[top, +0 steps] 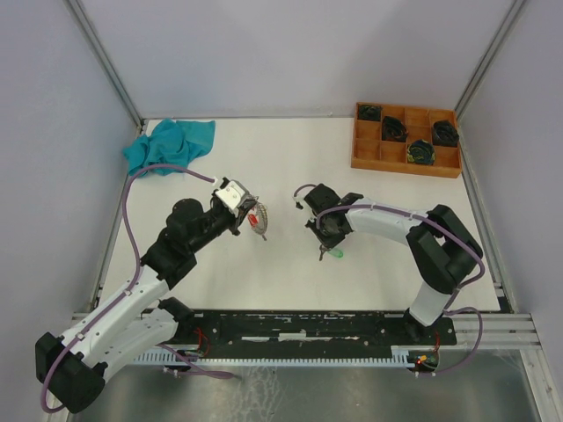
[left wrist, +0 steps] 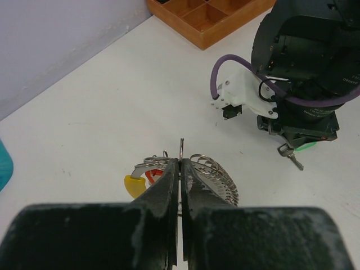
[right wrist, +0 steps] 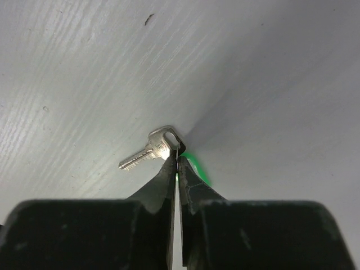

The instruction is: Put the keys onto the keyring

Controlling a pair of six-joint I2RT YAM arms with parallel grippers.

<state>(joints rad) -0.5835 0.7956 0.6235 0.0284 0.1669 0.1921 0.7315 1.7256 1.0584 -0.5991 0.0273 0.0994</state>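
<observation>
Left wrist view puts the left gripper (left wrist: pixel 181 163) with its jaws pressed tight on the keyring (left wrist: pixel 216 175). It clamps the ribbed silvery coil edge-on, and a wire end pokes up past the tips. I judge this hold is meant to present the ring steadily toward the other arm. A yellow tag (left wrist: pixel 133 184) and a red tag (left wrist: pixel 151 176) hang from the keyring on the side away from that arm.

To the right of the keyring, and well apart from it, the right gripper (right wrist: pixel 177 160) points down at the table (right wrist: pixel 84 67). Its jaws are all but together, nipping the thin wire loop at the head of the green-tagged key (right wrist: pixel 147 153). The key lies flat, with its green tag (right wrist: pixel 197 169) just behind the tips. Such a nip at the loop would probably let the key hang free for threading onto the keyring, though I cannot tell how firm it is.
</observation>
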